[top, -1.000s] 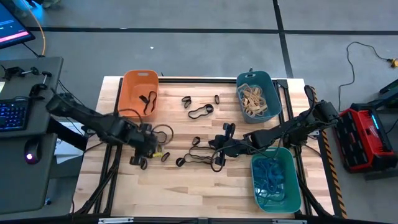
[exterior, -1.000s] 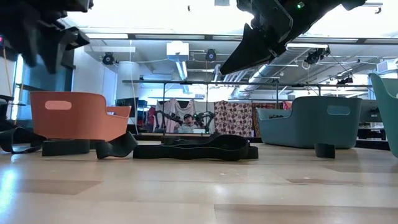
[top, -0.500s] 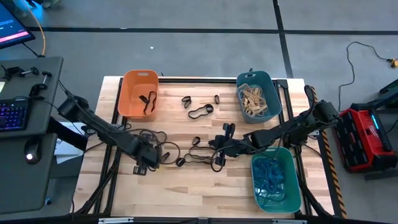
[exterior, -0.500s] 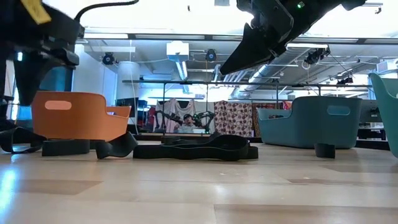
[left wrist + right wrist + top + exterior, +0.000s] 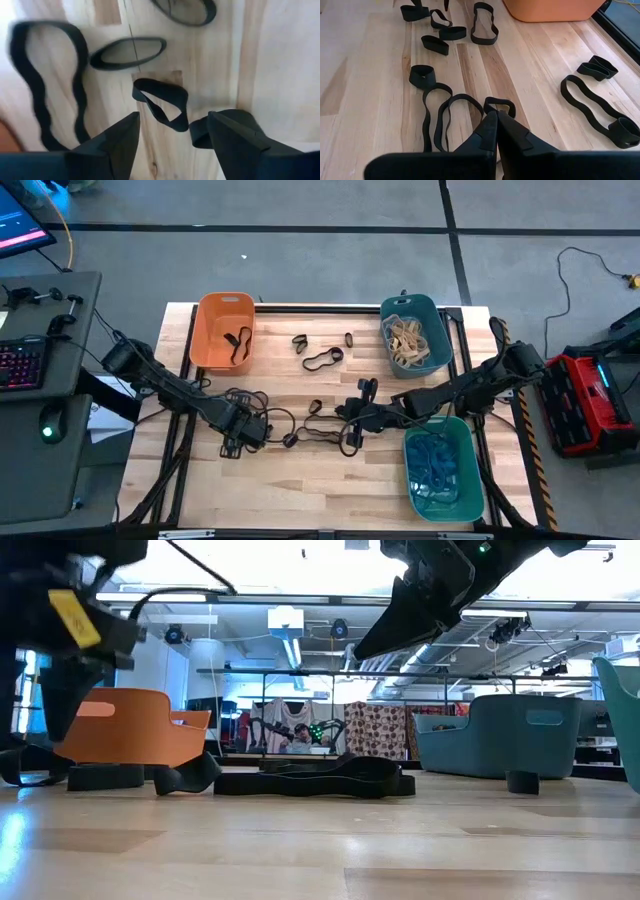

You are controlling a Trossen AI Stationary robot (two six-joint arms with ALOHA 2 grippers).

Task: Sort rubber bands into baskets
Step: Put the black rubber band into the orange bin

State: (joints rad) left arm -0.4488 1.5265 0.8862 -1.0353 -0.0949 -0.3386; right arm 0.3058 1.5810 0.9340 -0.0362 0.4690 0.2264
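Now the wooden table [image 5: 300, 490] carries three baskets: orange [image 5: 222, 330], dark teal [image 5: 413, 335], green [image 5: 442, 470]. My left gripper [image 5: 172, 135] hangs spread wide and empty over a twisted black rubber band [image 5: 162, 102]. My right gripper [image 5: 495, 131] waits mid-table, fingers pressed together, holding nothing.

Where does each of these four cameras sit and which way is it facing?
High view: overhead, straight down on the table; both arms show.
Low view: at tabletop height, level across into the room; arms enter from above.
Left wrist view: on the left arm, down at black rubber bands between the open left tool fingers.
Right wrist view: on the right arm, past the shut right tool across the table.
Shared: the orange basket shows in high, low and right wrist views.
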